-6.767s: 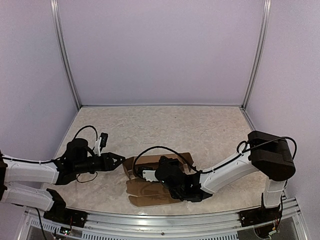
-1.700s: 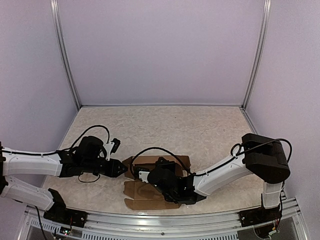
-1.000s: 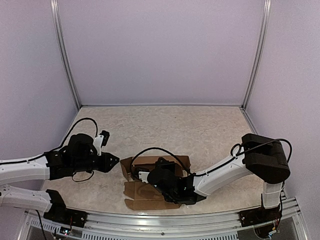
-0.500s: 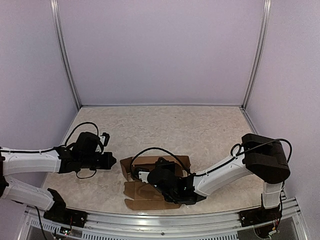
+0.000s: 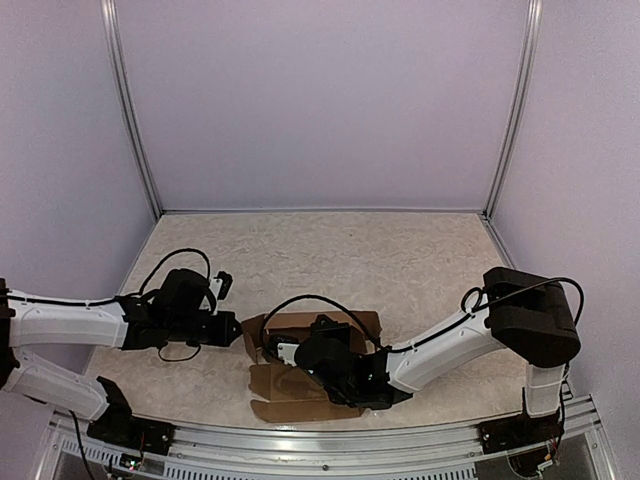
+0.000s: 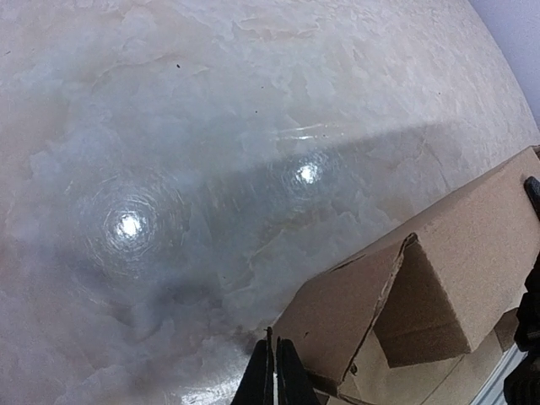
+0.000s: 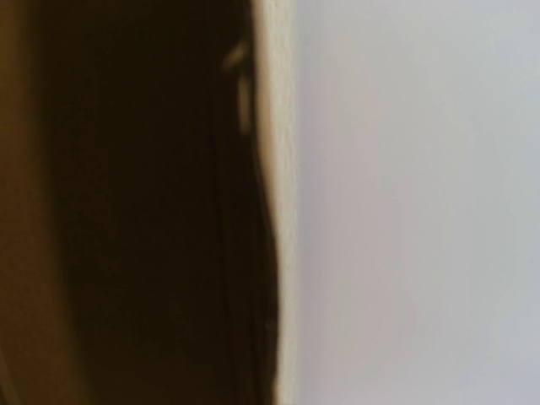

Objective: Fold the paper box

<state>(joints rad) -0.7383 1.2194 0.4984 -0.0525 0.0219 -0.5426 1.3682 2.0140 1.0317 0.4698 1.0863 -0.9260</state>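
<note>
The paper box is a brown cardboard die-cut sheet, partly folded, lying at the near middle of the table with a flat panel toward the front. Its left flap stands raised and tilted. My left gripper is shut and empty; in the left wrist view its tips are at the flap's lower left corner, low over the table. My right gripper reaches into the middle of the box and its fingers are hidden. The right wrist view shows dark cardboard up close on the left and a pale background on the right.
The pale marbled tabletop is walled by lilac panels at the back and both sides. A metal rail runs along the front edge. Black cables loop over both wrists.
My left gripper drew back to the left, then came right again to the box's left flap. The right arm and the box have barely moved.
</note>
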